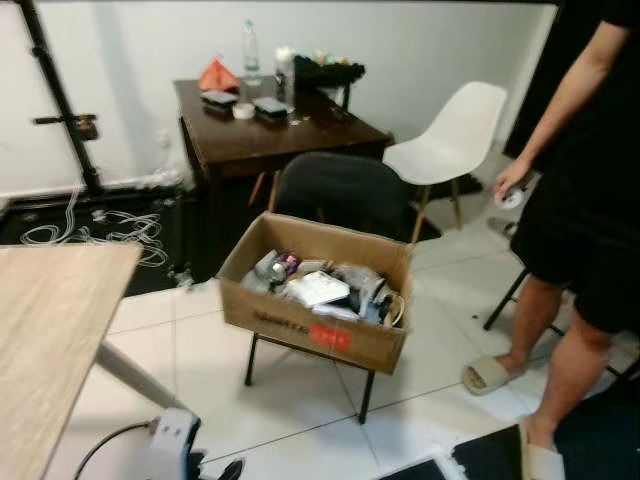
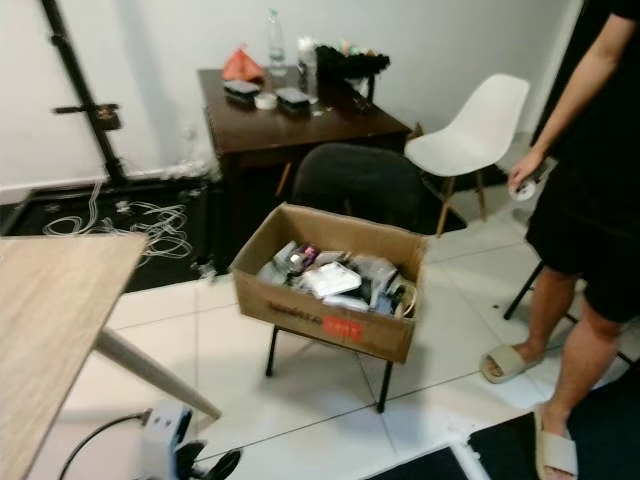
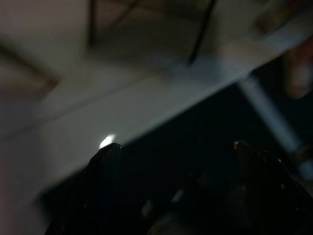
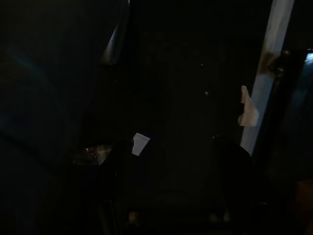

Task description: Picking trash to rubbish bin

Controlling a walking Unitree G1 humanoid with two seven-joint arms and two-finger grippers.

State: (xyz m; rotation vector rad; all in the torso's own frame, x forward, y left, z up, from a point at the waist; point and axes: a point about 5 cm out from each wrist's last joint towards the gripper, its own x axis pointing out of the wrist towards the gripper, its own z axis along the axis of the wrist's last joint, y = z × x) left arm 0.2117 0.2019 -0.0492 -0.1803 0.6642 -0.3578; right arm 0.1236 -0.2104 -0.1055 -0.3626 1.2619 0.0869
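Note:
A brown cardboard box [image 1: 300, 325] rests on the seat of a black chair [image 1: 340, 190] in the middle of the room. It holds mixed trash: white paper [image 1: 318, 288], a can and crumpled wrappers. My left arm [image 1: 176, 443] hangs low near the floor. In the left wrist view, my left gripper [image 3: 175, 147] is open over a dark mat and white tiles, holding nothing. The right wrist view is very dark. There my right gripper [image 4: 171, 143] hangs open above a dark floor with small white paper scraps [image 4: 140, 143].
A light wooden table [image 1: 50, 330] stands at the left. A dark desk [image 1: 270, 135] with a bottle and small items stands at the back, with a white chair [image 1: 455, 135] beside it. A person [image 1: 580, 220] in black stands at the right. Cables [image 1: 90, 228] lie on the far-left floor.

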